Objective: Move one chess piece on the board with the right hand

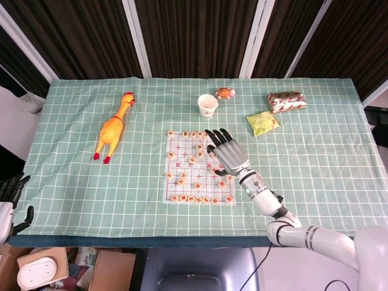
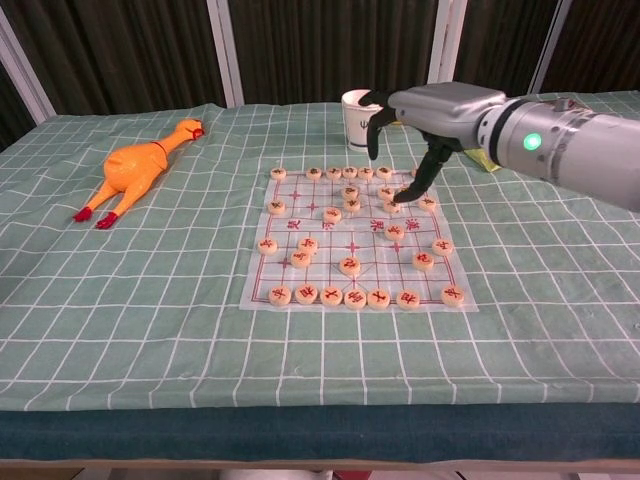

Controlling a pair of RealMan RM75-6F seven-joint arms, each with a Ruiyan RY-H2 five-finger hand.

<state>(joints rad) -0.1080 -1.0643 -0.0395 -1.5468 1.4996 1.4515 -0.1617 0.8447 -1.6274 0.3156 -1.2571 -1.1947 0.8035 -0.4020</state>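
Dark curtain panels with pale vertical strips hang behind a worktop (image 1: 315,157) covered in a green cloth with a white grid. The right hand (image 1: 229,155) hangs over the right half of the chess board (image 1: 174,189), its fingers (image 2: 372,130) spread apart and grasping nothing; in the chest view the thumb points down toward a chess piece (image 2: 395,206) in the upper right part of the board, and I cannot tell whether it touches. Behind the hand, the silver forearm runs back to the near right edge of the worktop. Round pale pieces with red marks are scattered across the board, with a full row along its near edge and another along its far edge. Just beyond the board stands a white paper cup (image 1: 207,105), and beside it a small turtle toy (image 1: 225,93). To the right of these lie a yellow-green packet (image 1: 263,123) and a shiny brown wrapped snack (image 1: 286,102). Well to the left of the board lies a yellow rubber chicken (image 1: 113,128). The left hand (image 1: 11,195) shows only at the lower left corner of the head view, off the worktop, fingers released and apart
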